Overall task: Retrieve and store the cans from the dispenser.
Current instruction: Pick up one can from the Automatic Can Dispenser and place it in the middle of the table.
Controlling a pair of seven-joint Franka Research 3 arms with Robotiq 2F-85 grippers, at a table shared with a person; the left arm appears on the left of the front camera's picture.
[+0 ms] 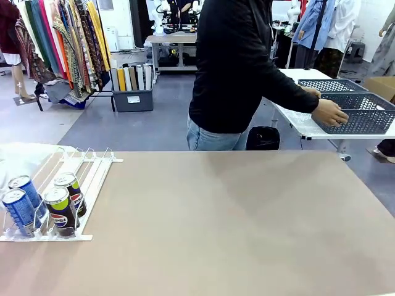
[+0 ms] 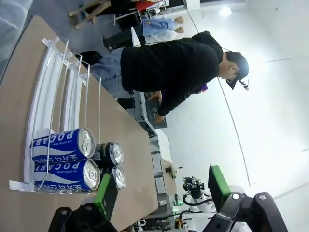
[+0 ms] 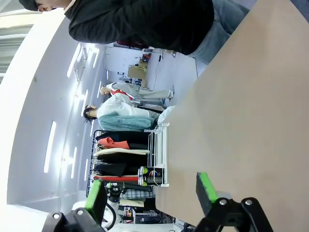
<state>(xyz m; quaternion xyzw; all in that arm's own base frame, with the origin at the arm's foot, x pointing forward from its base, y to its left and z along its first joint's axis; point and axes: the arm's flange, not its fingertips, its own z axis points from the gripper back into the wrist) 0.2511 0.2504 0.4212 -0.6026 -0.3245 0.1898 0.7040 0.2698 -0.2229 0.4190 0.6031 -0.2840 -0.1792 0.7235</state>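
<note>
The dispenser (image 1: 92, 179), a white and clear sloped rack, lies at the table's left edge. Several cans stand at its front stops: two blue cans (image 1: 20, 209) on the left and two black Pepsi cans (image 1: 62, 206) beside them. In the left wrist view the blue cans (image 2: 63, 159) and black cans (image 2: 110, 153) lie just beyond my left gripper (image 2: 161, 193), which is open and holds nothing. My right gripper (image 3: 150, 195) is open too, far from the dispenser (image 3: 160, 150) and its cans (image 3: 152, 175) across the bare tabletop.
A person in a black top stands beyond the far edge, turned right, with a hand (image 1: 330, 114) on a grey-blue lattice basket (image 1: 364, 117) on a white side table (image 1: 296, 117). The brown table (image 1: 234, 216) stretches wide to the right of the dispenser.
</note>
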